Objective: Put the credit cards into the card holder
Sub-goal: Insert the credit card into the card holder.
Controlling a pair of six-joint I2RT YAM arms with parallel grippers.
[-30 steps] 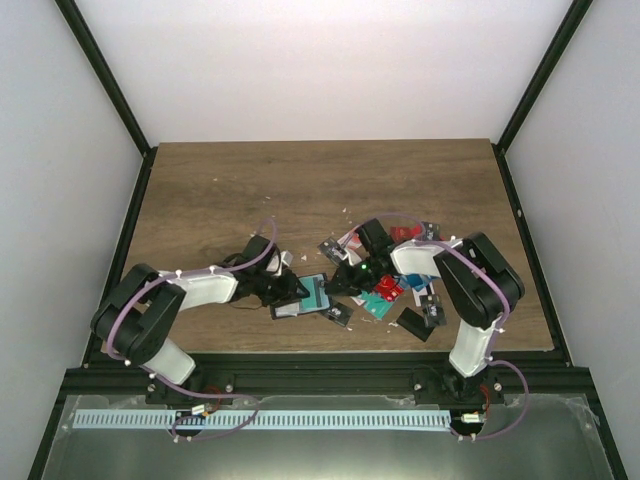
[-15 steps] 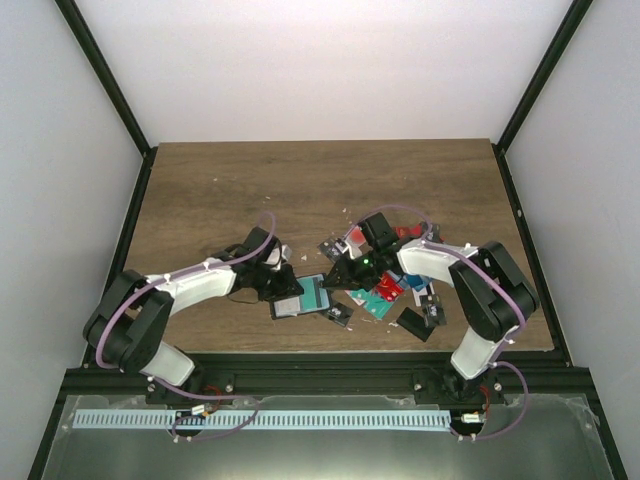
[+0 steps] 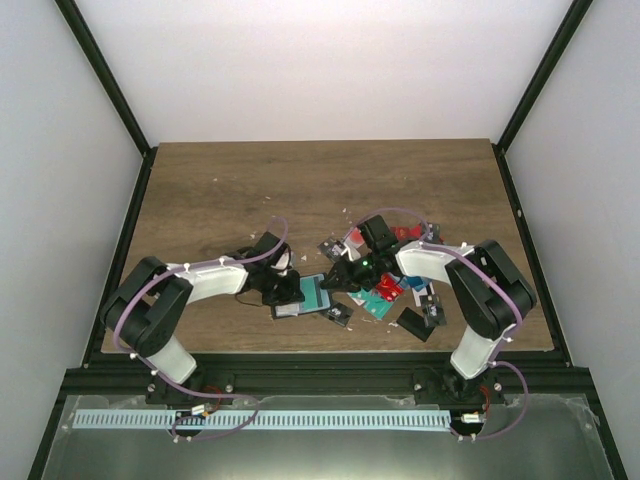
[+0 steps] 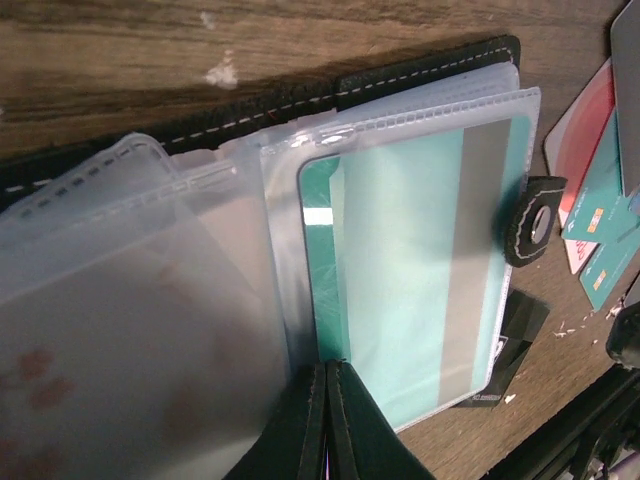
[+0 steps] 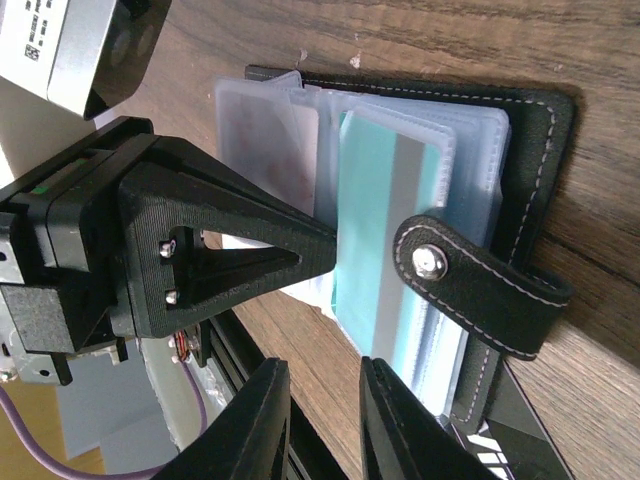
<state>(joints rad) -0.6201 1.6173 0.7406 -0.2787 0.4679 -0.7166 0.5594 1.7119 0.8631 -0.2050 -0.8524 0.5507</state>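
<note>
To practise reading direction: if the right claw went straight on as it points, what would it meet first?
Probably the open card holder: the right claw faces the clear sleeve over its teal card; depth is unclear.

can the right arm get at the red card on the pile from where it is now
Probably yes. The right gripper hovers empty, jaws slightly apart, at the open black card holder. The red rectangular card lies on top of the pile just beside it, seemingly with nothing over it.

White arms (image 3: 205, 285), purple cables (image 5: 48, 453), black left end effector (image 4: 325, 372)
</note>
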